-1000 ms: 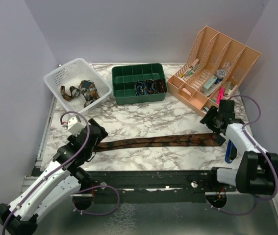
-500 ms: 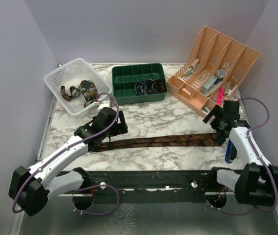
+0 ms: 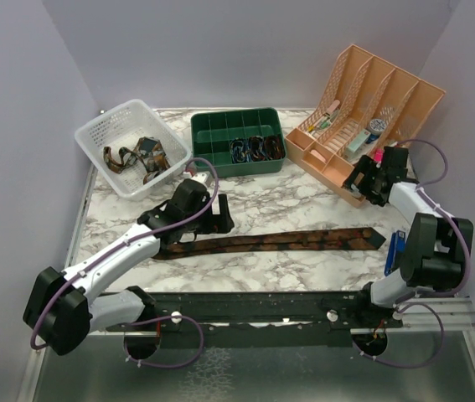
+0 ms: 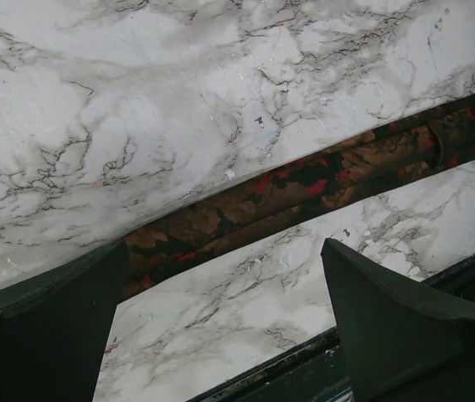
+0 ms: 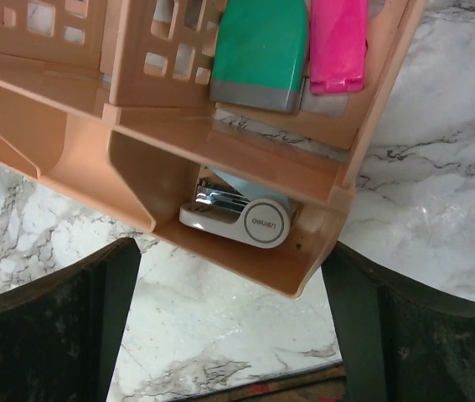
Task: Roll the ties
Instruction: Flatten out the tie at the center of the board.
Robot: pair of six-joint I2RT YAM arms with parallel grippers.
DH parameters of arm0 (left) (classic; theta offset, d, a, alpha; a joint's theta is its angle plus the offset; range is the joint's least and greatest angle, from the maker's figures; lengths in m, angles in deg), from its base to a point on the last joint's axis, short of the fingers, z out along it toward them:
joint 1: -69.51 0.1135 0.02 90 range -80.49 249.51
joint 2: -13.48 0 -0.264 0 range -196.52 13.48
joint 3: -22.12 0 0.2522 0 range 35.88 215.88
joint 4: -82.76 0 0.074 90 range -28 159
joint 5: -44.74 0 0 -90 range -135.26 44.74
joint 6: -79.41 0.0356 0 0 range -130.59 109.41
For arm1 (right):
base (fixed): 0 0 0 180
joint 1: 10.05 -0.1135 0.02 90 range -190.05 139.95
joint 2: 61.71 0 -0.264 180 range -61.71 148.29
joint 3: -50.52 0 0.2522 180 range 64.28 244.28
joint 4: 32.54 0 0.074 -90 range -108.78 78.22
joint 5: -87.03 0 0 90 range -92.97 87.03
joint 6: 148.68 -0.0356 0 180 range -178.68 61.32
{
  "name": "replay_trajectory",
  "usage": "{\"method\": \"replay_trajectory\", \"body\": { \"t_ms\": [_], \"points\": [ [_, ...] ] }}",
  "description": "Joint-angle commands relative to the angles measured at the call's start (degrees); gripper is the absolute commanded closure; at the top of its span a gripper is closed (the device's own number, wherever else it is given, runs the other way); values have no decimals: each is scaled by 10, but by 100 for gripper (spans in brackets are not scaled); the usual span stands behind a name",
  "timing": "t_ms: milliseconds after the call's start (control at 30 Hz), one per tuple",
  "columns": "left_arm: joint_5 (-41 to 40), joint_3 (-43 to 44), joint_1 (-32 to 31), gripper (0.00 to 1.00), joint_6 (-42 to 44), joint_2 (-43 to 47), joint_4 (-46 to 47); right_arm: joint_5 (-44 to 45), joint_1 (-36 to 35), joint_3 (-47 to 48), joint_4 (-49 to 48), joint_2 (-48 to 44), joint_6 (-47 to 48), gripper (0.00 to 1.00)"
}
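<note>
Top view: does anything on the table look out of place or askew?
Mildly. One brown tie lies stretched flat and unrolled across the table, while rolled ones sit in the green tray. The white basket and the peach organizer stand at an angle to the table edge. Nothing spilled.

Long dark brown patterned fabric necktie (image 3: 281, 242) lies flat, stretched left to right across the white marble-patterned table (image 3: 262, 194). Left gripper (image 3: 206, 224) sits over the tie's left part; contact cannot be told. Right gripper (image 3: 363, 182) is at the near corner of the peach plastic desk organiser (image 3: 392, 88). White plastic mesh basket (image 3: 95, 136) holds loose ties (image 3: 136, 157). Green compartment tray (image 3: 237, 124) holds rolled ties (image 3: 256, 148) in its near right cells.
</note>
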Motion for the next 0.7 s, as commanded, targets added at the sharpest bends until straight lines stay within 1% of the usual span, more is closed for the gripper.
{"method": "replay_trajectory", "body": {
  "t_ms": [0,67,133,200,267,367,433,533,667],
  "points": [
    [18,-12,2,1,9,18,14,-119,-9,40,-66,24,23,8],
    [18,-14,3,1,9,18,14,-152,-9,33,-76,19,40,8],
    [19,-15,2,1,8,17,16,-181,-10,39,-50,14,51,10],
    [28,-18,2,1,13,15,23,-145,-12,32,-18,-19,15,11],
    [40,-20,2,1,20,13,31,-83,-12,8,19,-77,-27,11],
    [45,-23,2,1,24,6,40,-39,-12,-34,77,-171,-70,11],
    [47,-23,2,1,26,-1,48,-23,-12,-58,137,-217,-91,11],
    [54,-16,2,1,34,-17,50,-18,-12,-118,210,-277,-140,11],
    [57,-6,3,1,43,-35,50,-33,-12,-188,247,-344,-196,10]
  ]
}}
